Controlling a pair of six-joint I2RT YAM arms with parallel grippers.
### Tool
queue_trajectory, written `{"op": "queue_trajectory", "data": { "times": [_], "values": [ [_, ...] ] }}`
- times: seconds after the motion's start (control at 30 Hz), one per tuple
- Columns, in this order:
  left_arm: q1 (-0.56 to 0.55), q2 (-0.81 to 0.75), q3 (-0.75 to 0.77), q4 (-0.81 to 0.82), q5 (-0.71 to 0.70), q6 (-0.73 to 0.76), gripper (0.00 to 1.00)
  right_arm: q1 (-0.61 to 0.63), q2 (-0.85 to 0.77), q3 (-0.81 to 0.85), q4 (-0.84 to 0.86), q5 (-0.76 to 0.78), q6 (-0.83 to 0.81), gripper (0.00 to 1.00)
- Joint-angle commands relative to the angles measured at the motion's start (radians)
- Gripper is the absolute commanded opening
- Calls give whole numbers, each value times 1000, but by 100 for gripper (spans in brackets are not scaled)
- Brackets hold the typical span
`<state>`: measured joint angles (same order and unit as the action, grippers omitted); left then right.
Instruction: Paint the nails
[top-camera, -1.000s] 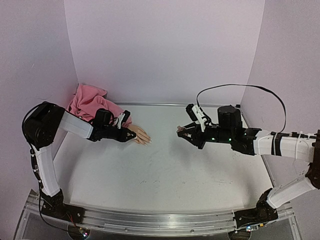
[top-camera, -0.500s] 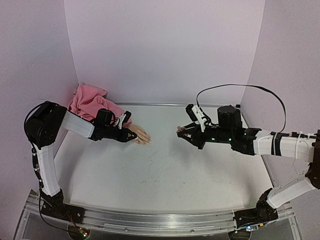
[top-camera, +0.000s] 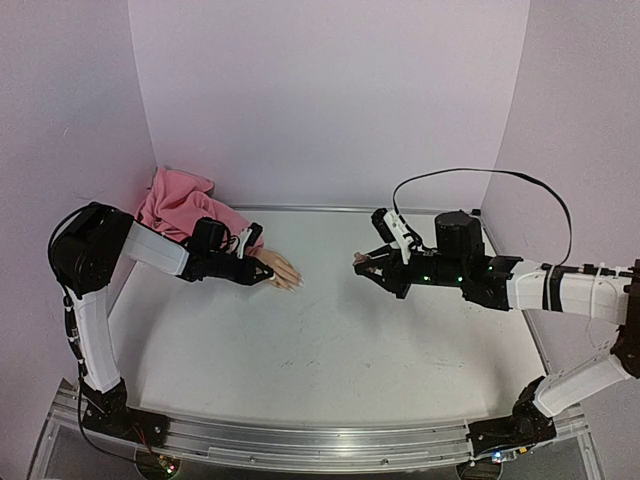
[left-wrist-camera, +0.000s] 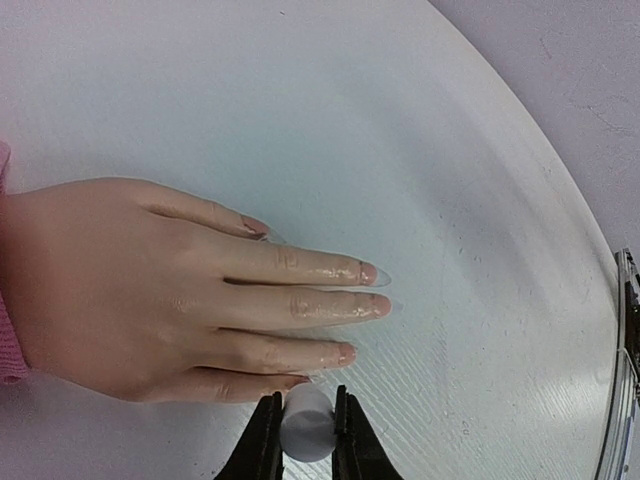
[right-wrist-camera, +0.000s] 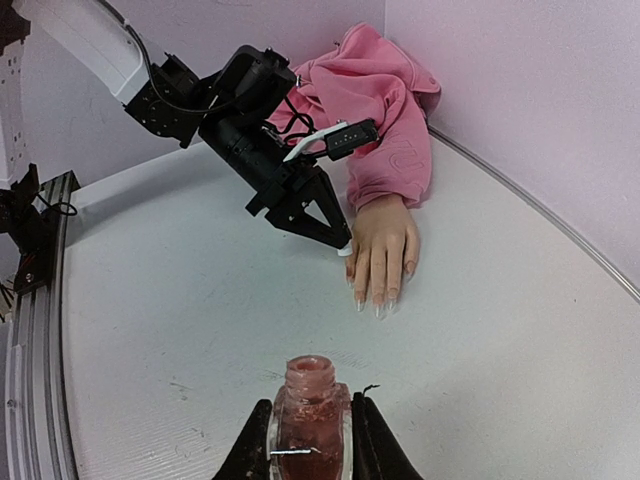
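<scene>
Gripping an open polish bottle (right-wrist-camera: 310, 398) by its sides, the right end effector (right-wrist-camera: 310, 442) is clamped on it. Beyond, the left end effector (left-wrist-camera: 303, 440) pinches a white cap (left-wrist-camera: 307, 425) just beside the mannequin hand (left-wrist-camera: 130, 280). The hand lies flat on the worktop (top-camera: 330, 350), its nails (left-wrist-camera: 368, 271) toward the bottle. Farthest back, the pink sleeve (right-wrist-camera: 385, 110) is bunched up.

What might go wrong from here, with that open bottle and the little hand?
1. The right end effector grips the uncapped polish bottle; any tilt might spill polish onto the table.
2. The left end effector pinches a white cap close beside the mannequin hand; a slight misaim might smear skin instead of the nails, or push the hand.
</scene>
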<state>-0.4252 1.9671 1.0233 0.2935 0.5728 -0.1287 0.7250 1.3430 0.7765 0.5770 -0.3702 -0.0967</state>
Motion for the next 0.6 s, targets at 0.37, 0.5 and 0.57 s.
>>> {"op": "queue_trajectory", "data": {
  "times": [0.37, 0.5, 0.57],
  "values": [
    [5, 15, 43, 1, 10, 11, 0, 0, 2, 26, 63, -19, 10, 0],
    [5, 20, 50, -2, 13, 12, 0, 0, 3, 27, 63, -19, 11, 0],
    [5, 22, 52, -4, 15, 12, 0, 1, 4, 26, 63, -19, 11, 0]
  ]
}}
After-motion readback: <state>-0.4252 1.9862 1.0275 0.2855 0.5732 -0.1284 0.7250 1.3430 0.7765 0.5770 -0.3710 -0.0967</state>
